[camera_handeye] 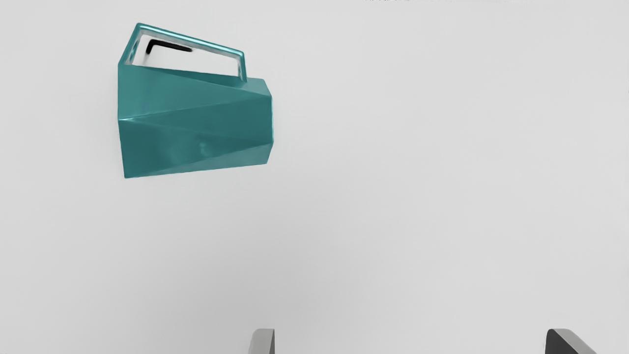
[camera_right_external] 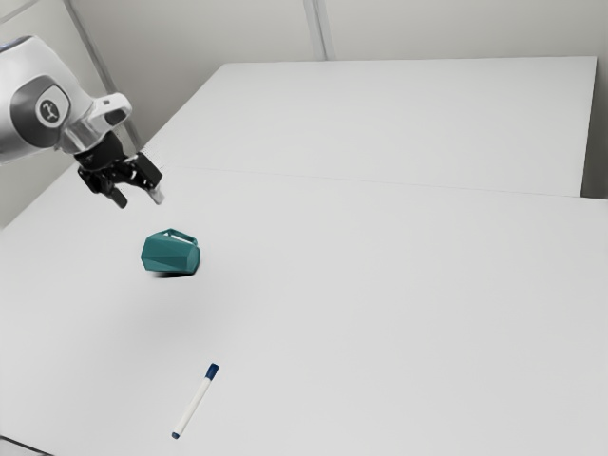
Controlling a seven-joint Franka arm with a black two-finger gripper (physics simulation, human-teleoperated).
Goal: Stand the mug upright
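At the exterior view's left, the white arm (camera_right_external: 24, 100) reaches in by the left edge of the white table (camera_right_external: 399, 304). At its end, the black gripper (camera_right_external: 140, 199) hangs over the table just in from that edge, its fingers well apart with open space between them. In the wrist view too, the two fingertips stand wide of each other, with the mug off beyond them, touching neither.

A little further right comes the teal, faceted mug (camera_right_external: 171, 255), lying on its side on the table, near the left edge and well apart from the far corners. Its long axis runs roughly across the exterior view, and its angular handle (camera_right_external: 179, 235) is on the side toward the table's far edge. A dark bent mark (camera_handeye: 169, 44) shows through the handle's opening.

Slightly right again, closer to the camera than the mug, lies a white marker (camera_right_external: 194, 408) with a dark blue cap (camera_right_external: 213, 371), slanting so the cap points toward the far edge. Behind the table stands a pale wall (camera_right_external: 456, 28).
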